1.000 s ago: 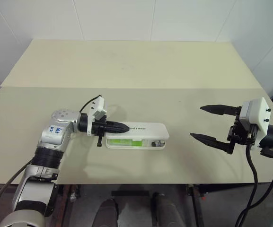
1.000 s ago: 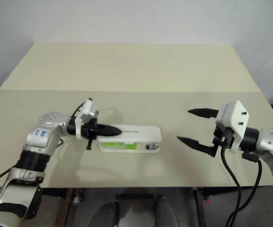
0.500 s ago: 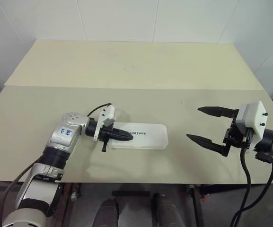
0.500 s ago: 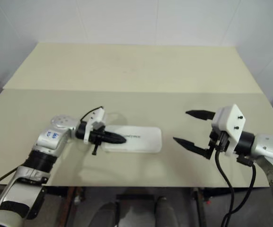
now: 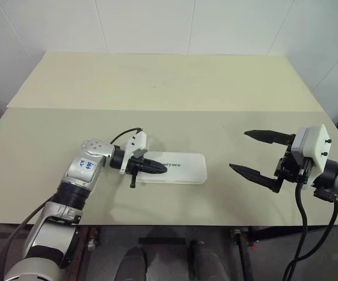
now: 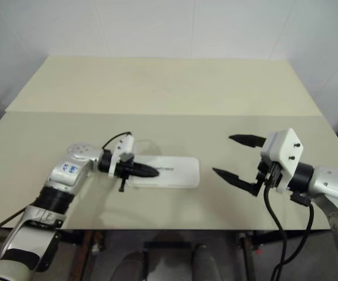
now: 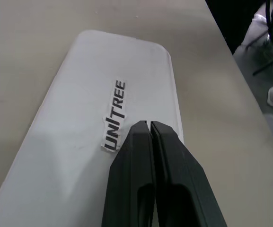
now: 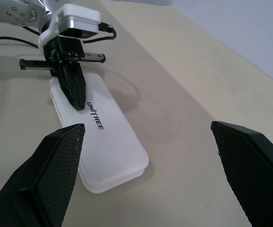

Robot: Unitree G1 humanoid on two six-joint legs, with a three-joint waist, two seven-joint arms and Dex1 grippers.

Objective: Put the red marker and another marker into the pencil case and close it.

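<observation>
Lying shut on the table (image 5: 157, 82): one white case (image 5: 180, 169), contents hidden.
Left gripper (image 5: 161, 168), jaws closed, tip on the lid by the lettering; right gripper (image 5: 251, 153) spread wide, empty, well apart.

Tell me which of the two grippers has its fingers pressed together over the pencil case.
The left gripper: its black fingers are shut and lie on the lid of the white pencil case, beside the lettering. The right gripper hangs wide open, apart from the case.
</observation>
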